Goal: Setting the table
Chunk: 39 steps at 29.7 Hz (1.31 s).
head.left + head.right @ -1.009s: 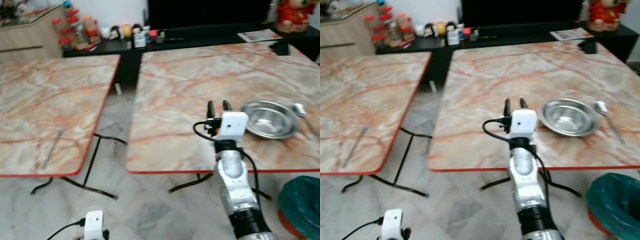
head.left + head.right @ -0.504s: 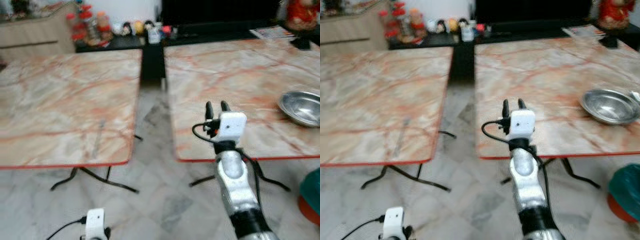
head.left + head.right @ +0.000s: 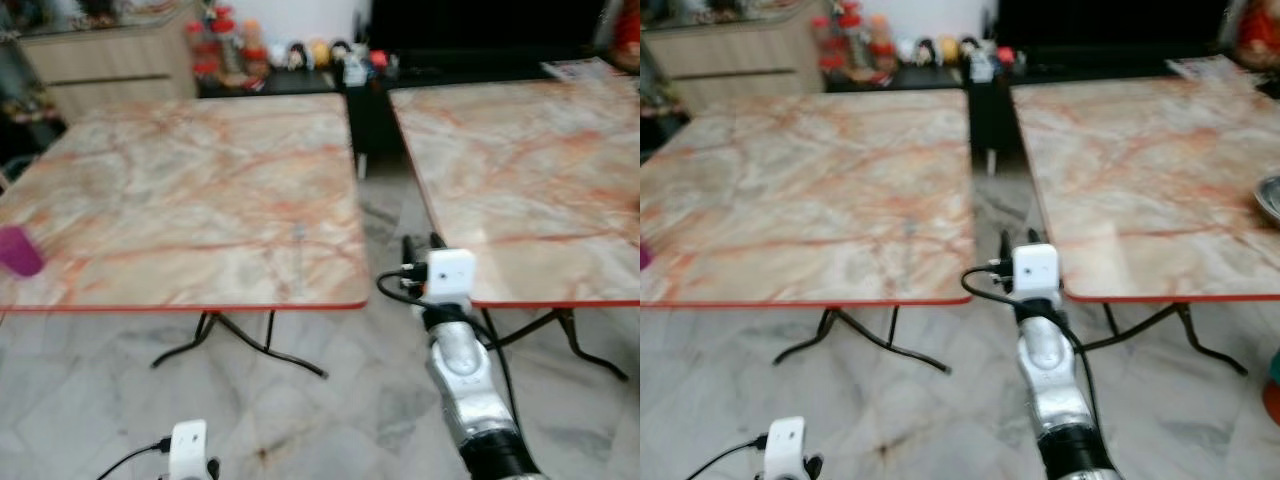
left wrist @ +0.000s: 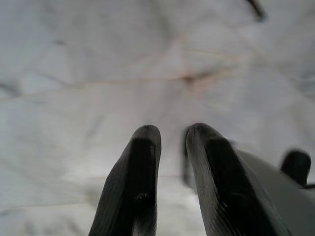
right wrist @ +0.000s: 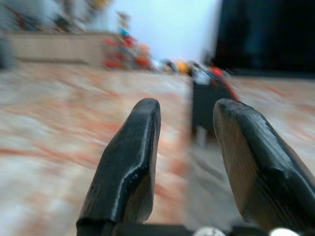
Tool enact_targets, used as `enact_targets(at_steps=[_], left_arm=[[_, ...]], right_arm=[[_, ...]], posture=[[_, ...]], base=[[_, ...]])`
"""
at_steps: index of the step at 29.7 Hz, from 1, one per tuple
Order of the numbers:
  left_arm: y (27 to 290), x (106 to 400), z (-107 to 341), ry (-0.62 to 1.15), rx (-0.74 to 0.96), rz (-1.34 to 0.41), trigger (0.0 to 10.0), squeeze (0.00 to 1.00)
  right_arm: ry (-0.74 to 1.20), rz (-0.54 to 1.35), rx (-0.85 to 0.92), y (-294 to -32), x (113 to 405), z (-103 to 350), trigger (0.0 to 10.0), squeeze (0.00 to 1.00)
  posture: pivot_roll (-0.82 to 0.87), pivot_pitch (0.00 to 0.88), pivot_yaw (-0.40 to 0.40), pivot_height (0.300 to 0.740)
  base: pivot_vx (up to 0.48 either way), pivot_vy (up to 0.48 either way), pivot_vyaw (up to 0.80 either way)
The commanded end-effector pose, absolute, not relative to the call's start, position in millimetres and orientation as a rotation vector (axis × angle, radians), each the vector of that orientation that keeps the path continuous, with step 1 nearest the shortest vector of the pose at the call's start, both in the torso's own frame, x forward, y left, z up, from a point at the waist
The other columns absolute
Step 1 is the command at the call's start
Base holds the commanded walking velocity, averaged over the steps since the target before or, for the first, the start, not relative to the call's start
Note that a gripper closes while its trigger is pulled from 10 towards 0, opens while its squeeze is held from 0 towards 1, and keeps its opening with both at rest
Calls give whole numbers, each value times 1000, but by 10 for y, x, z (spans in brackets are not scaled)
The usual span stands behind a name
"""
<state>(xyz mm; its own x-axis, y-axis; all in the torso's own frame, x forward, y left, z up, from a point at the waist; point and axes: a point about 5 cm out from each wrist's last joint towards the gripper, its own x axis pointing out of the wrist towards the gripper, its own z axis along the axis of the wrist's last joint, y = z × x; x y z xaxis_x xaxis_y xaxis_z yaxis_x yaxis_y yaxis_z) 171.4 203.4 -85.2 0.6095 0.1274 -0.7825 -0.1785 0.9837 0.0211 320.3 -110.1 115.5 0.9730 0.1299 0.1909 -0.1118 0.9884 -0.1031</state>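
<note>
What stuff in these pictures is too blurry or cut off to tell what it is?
- Pink thing on the left table: cut by the left eye view's edge and blurred.
- Thin utensil near that table's front: too small and blurred to name.
- Silver rim on the right table: cut by the right eye view's edge.
- Shelf items at the back: blurred by motion.

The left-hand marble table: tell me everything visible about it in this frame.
The left-hand table has a square top in a marble pattern, cream with orange-pink veins, edged by a thin red rim, and stands level on bent black metal legs over the pale tiled floor. A thin metal utensil, too blurred to identify, lies near its front right part. A magenta object sits at its front left edge. A narrow gap separates it from the right-hand table. The right gripper hovers before that gap, touching neither table.
</note>
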Motion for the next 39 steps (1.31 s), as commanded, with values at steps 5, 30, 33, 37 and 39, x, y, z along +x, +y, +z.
enact_targets(at_steps=[5, 30, 33, 37, 39], left_arm=[[1993, 1738, -847, 889, -75, 177, 10000, 0], [2009, 1747, -839, 883, -57, 158, 10000, 0], [2013, 1753, -835, 881, -58, 162, 10000, 0], [2016, 1759, -832, 878, -62, 169, 10000, 0], [2017, 1760, -831, 877, -63, 170, 10000, 0]], right_arm=[[-198, 105, -102, -1195, 3224, 1147, 10000, 0], [-195, 112, -123, -1173, 3232, 1128, 10000, 0], [-199, 107, -135, -1182, 3235, 1133, 10000, 0], [-187, 89, -107, -1213, 3234, 1119, 10000, 0], [-185, 88, -117, -1214, 3234, 1117, 10000, 0]], posture=[[12, 3, 58, 740], [12, 0, 65, 740], [12, 0, 67, 740], [17, 11, 66, 740], [16, 14, 66, 740]], base=[[0, 418, 0], [64, 11, 0], [285, 0, 650], [286, 0, 336], [292, 0, 0]])
